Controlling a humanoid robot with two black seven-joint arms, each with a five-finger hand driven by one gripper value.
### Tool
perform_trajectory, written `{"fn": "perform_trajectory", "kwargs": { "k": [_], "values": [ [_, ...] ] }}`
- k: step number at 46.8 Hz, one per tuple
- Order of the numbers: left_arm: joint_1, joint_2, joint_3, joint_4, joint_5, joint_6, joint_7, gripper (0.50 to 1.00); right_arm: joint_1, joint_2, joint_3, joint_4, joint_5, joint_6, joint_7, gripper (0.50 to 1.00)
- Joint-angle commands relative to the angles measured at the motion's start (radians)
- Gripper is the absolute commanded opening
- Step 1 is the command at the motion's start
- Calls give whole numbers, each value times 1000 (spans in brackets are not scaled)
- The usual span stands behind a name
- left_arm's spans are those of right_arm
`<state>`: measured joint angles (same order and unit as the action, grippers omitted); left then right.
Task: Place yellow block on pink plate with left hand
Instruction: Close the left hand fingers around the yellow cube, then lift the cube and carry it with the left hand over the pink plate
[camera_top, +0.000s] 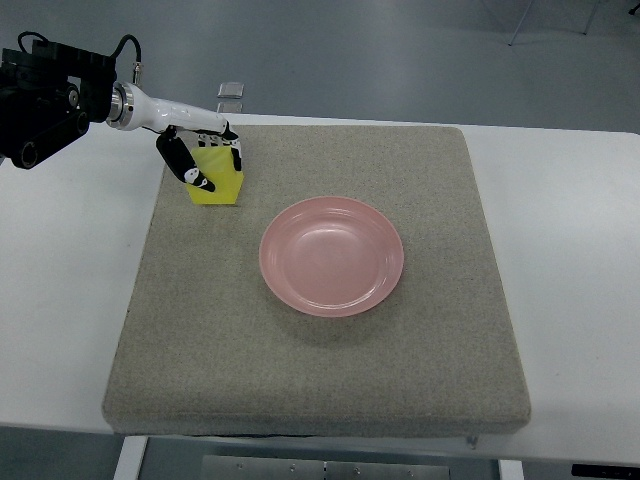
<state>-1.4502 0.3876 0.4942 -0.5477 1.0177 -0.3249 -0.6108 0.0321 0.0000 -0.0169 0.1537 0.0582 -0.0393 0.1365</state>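
- At the far left of the grey felt mat (330, 390), the top view shows the white-and-black left hand (200, 150) with fingers curled around the small yellow block (217, 179), apparently gripping it.
- The block seems to sit on the mat, though contact is unclear.
- The round pink plastic plate (332, 256) lies mid-mat, right of and nearer than the block, apart from it.
- The mat rests on a white table (570, 230).

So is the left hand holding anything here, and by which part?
The left hand grips the yellow block by its upper part, thumb on one side, fingers on the other; lift-off can't be told.
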Motion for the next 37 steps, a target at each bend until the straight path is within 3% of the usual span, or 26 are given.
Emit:
{"fn": "perform_trajectory", "kwargs": {
  "k": [1, 19, 37],
  "values": [
    [-7, -6, 0, -6, -1, 36, 0, 500, 0, 0, 0, 0, 0, -1, 0, 924],
    [-41, -161, -17, -54, -2, 60, 0, 500, 0, 0, 0, 0, 0, 1, 0, 924],
    [-85, -239, -16, -121, 2, 76, 0, 500, 0, 0, 0, 0, 0, -1, 0, 924]
  ]
}}
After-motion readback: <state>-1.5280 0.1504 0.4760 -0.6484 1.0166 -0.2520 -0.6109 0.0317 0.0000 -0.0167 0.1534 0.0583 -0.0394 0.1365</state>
